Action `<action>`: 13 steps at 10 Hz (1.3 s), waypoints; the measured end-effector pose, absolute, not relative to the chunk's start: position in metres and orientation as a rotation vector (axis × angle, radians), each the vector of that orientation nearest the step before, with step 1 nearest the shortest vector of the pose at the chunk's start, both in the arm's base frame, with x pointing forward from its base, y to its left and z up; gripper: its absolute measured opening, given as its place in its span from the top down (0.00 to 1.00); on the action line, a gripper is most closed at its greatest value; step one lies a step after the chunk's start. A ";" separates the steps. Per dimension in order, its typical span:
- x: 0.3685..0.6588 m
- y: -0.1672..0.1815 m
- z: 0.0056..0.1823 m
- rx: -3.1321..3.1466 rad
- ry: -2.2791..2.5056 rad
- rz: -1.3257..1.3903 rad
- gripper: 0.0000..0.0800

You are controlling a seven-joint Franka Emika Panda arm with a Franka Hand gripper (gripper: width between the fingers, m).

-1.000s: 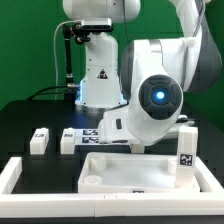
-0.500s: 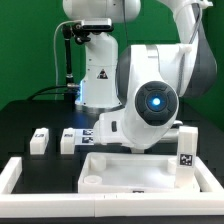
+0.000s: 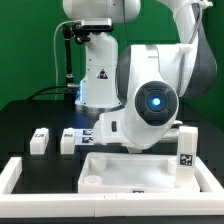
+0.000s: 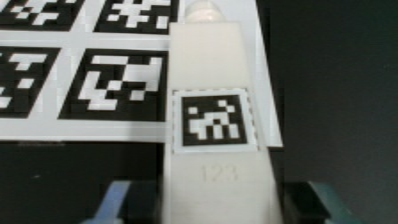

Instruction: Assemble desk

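So the arm (image 3: 160, 60) is bent right down over the black table (image 3: 20, 120). From the exterior view its fat white wrist with the glowing blue lens (image 3: 155, 99) mostly hides the gripper's fingers. The wrist view is the useful one: the gripper (image 4: 219, 200) sits astride a long white leg (image 4: 222, 110), with one finger (image 4: 119, 200) on each side, both very close to it. There might be a thin dark sliver between finger and plastic, but it's blurry, so honestly I can't tell whether the claw is clamped on that leg or just sitting loosely around it. The long white leg lies flat, tag facing up, across the edge of the marker board (image 4: 80, 70). The desk top (image 3: 140, 172) lies rim-up at the front, inside the low border frame (image 3: 14, 175). An upright leg (image 3: 186, 150) with a tag stands at the desk top's end on the exterior view's right. A short leg (image 3: 39, 140) and a second short leg (image 3: 68, 141) sit near each other, not touching, on the table behind the frame, toward the exterior view's left.
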State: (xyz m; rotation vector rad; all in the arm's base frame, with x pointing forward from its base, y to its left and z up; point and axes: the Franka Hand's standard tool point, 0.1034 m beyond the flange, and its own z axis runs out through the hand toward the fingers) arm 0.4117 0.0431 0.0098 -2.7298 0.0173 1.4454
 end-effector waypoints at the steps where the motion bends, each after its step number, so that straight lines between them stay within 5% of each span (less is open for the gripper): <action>1: 0.412 0.043 0.010 -2.730 0.017 1.445 0.64; 5: 0.415 0.041 0.016 -2.717 -0.002 1.446 0.64; 8: 0.447 0.020 0.079 -2.738 0.029 1.333 0.64; 9: 0.451 0.019 0.088 -2.754 0.031 1.294 0.64; 13: 0.461 0.018 0.083 -2.872 0.035 1.030 0.64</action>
